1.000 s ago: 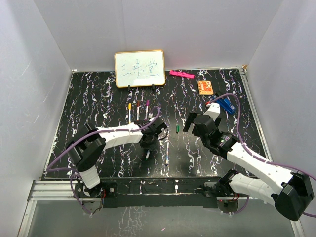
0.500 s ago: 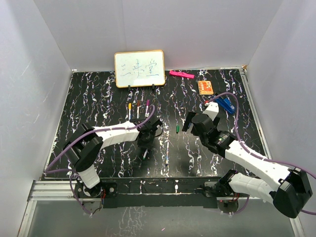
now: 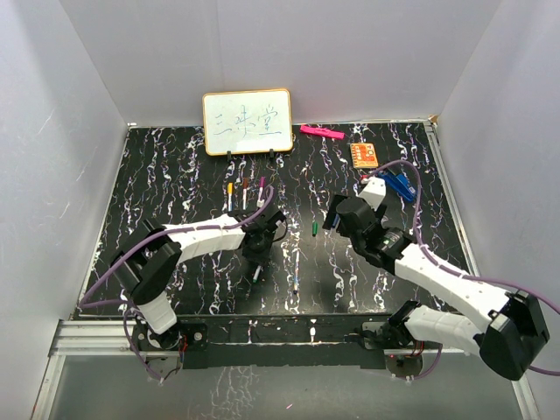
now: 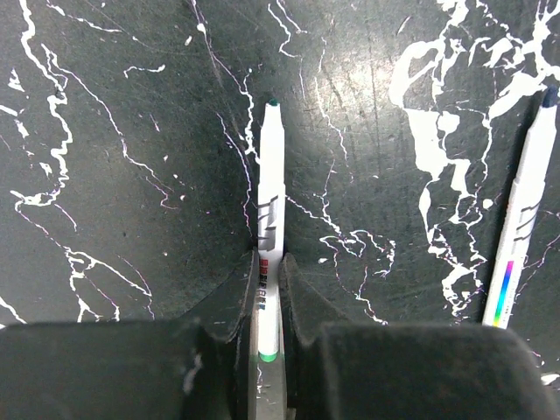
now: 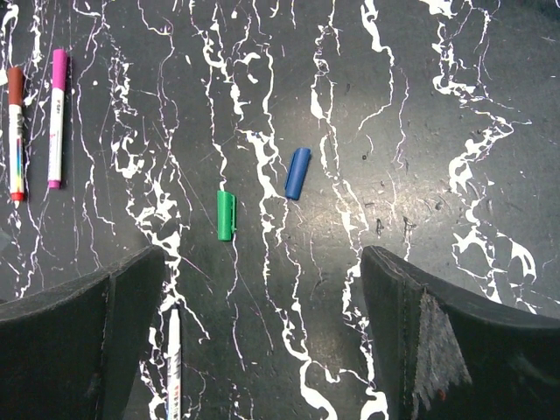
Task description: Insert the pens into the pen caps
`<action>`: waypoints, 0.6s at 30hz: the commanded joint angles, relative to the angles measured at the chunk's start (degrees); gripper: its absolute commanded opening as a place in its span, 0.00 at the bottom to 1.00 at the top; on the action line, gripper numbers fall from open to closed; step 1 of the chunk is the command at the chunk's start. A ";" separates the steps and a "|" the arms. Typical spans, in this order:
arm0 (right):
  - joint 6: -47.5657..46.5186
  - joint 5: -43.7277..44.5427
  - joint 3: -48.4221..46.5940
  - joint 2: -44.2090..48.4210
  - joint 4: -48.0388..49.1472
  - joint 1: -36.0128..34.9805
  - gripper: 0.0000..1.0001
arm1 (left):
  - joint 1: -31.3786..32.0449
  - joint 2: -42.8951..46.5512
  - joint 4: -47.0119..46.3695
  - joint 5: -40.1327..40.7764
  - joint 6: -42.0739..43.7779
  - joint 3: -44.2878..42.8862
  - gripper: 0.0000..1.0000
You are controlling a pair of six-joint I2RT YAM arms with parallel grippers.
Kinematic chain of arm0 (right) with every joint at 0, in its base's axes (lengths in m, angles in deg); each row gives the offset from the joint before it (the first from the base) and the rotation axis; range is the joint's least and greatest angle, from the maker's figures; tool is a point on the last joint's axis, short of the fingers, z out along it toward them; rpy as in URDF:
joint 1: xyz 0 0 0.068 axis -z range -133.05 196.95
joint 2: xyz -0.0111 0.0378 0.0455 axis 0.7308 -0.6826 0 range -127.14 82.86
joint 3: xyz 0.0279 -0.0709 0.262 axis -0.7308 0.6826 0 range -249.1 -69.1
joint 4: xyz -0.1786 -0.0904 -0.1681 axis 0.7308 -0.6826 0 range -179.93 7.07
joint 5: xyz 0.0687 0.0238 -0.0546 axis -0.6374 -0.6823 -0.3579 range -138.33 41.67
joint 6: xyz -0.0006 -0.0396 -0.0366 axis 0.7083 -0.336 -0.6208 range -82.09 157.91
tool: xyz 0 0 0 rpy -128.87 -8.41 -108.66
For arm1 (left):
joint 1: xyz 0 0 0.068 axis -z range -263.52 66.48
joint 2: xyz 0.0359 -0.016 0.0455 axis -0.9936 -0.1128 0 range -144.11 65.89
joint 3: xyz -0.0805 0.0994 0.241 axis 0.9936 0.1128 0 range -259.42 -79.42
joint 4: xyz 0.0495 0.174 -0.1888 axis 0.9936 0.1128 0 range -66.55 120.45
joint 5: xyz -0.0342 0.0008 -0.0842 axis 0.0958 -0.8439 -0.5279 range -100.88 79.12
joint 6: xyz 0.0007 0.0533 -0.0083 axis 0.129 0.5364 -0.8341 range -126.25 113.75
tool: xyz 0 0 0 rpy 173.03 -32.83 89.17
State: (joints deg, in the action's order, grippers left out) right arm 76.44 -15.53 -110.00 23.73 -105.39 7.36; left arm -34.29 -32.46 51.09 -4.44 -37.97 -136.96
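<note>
My left gripper (image 3: 259, 248) (image 4: 269, 262) is shut on a white pen with a green tip (image 4: 268, 201), held low over the black marbled table. A second loose pen with a blue tip (image 3: 297, 269) (image 4: 522, 219) lies just right of it. My right gripper (image 3: 336, 215) (image 5: 262, 341) is open and empty, above the green cap (image 5: 226, 215) (image 3: 314, 229) and the blue cap (image 5: 297, 173). Three capped pens lie side by side further back: yellow (image 3: 230, 194), red-brown (image 5: 16, 131) and magenta (image 5: 57, 118).
A small whiteboard (image 3: 248, 121) stands at the back wall. A pink marker (image 3: 321, 132), an orange card (image 3: 365, 154) and a blue clip (image 3: 401, 184) lie at the back right. White walls close in the table on three sides.
My right gripper has moved a little back and left, over the caps. My left gripper has shifted slightly with the pen still in it.
</note>
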 commanded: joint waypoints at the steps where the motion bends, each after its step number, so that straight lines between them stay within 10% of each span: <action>1: 0.46 1.78 -4.26 -4.11 1.76 0.68 0.77 | -0.11 -2.74 4.03 0.18 0.12 5.62 0.00; 7: -1.22 -2.56 -8.04 -12.77 0.62 0.83 0.43 | -0.11 4.78 3.59 2.23 0.54 6.18 0.00; 18: -4.61 -8.27 -10.27 -21.53 2.98 0.77 0.44 | -0.02 18.78 -2.80 -0.61 3.34 7.57 0.00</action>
State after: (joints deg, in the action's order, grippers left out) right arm 73.77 -22.00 -117.33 2.92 -105.37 8.01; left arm -34.29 -18.14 49.84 -3.85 -36.24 -129.97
